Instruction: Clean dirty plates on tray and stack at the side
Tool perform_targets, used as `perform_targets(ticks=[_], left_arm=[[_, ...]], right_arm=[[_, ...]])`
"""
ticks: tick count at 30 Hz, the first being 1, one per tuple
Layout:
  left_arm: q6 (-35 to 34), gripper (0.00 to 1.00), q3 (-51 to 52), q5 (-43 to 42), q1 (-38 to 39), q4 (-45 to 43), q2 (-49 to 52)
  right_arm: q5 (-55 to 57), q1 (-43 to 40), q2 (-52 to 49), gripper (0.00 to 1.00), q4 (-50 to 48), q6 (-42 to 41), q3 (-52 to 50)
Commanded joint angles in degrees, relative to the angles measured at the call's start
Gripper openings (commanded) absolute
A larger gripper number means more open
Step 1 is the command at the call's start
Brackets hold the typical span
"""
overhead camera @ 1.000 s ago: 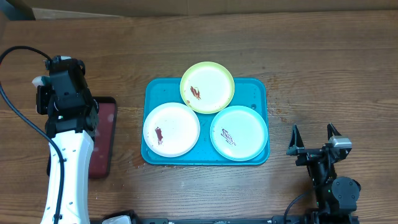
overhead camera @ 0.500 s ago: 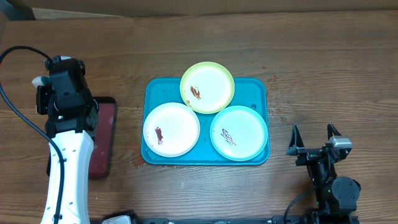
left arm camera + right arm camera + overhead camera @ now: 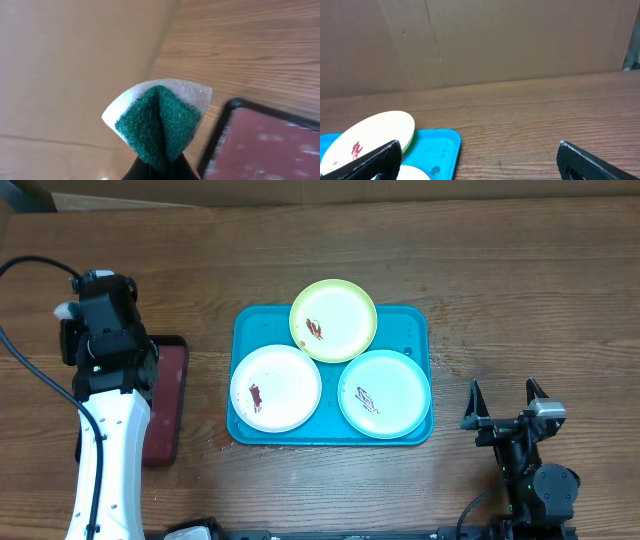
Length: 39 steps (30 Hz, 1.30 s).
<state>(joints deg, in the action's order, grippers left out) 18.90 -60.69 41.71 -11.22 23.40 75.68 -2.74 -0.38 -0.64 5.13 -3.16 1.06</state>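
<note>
Left pincer (image 3: 156, 171) is pinching a folded green-and-white sponge (image 3: 159, 120), and we find it at the left of the overhead frame, just beside the red tray (image 3: 172, 395). Over in the lower right corner, the right pincer (image 3: 503, 406) sits spread wide with nothing between its fingers, well apart from the blue tray (image 3: 412, 325). That tray lies mid-frame on the tabletop (image 3: 500, 270), and all three plates are on it. The yellow-green plate (image 3: 333, 320) is at the top, hanging over the upper rim and touching the other two. The white plate (image 3: 275, 387) is lower left, the mint plate (image 3: 384, 393) lower right. We can spot reddish-brown smears (image 3: 256, 396) on every one.
</note>
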Motion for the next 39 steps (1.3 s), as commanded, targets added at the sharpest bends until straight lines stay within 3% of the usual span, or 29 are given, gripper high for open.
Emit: perform_targets(ticks=[1,5,10,12,15,20,23,27,34,37,39], left_arm=[[-11.39,0.04,0.09,-8.13,-0.74,2.38,2.86],[-12.28,0.04,0.44,-6.03,-1.09,3.91,10.1],[-12.28,0.04,-0.15,18.08,0.46,0.24,12.87],[-12.2,0.04,-1.95,22.16,1.25,-0.2,11.76],[-12.11,0.04,-5.01,14.34,2.29,2.82,8.41],[-17.42,0.04,-4.04,-9.88,0.39,5.53,8.44],[-22.91,0.04,-1.25,-11.3,-1.55,5.09,13.38],[-23.1,0.04,-1.09,-7.91,-1.92,7.72,19.82],[-24.09,0.04,-14.64,-7.41,-1.86,17.62,13.62],[-24.09,0.04,-21.86,-14.12,-1.84,21.51,9.29],[-24.09,0.04,-24.96,-25.22,-1.84,22.29,6.45]], right_arm=[[0.13,-0.17,0.42,1.0,-0.46,0.2,-0.59],[0.13,-0.17,0.42,1.0,-0.46,0.2,-0.59],[0.13,-0.17,0.42,1.0,-0.48,0.2,-0.59],[0.13,-0.17,0.42,1.0,-0.46,0.2,-0.59],[0.13,-0.17,0.42,1.0,-0.48,0.2,-0.59],[0.13,-0.17,0.42,1.0,-0.48,0.2,-0.59],[0.13,-0.17,0.42,1.0,-0.46,0.2,-0.59],[0.13,-0.17,0.42,1.0,-0.48,0.2,-0.59],[0.13,-0.17,0.42,1.0,-0.46,0.2,-0.59],[0.13,-0.17,0.42,1.0,-0.46,0.2,-0.59],[0.13,-0.17,0.42,1.0,-0.46,0.2,-0.59]])
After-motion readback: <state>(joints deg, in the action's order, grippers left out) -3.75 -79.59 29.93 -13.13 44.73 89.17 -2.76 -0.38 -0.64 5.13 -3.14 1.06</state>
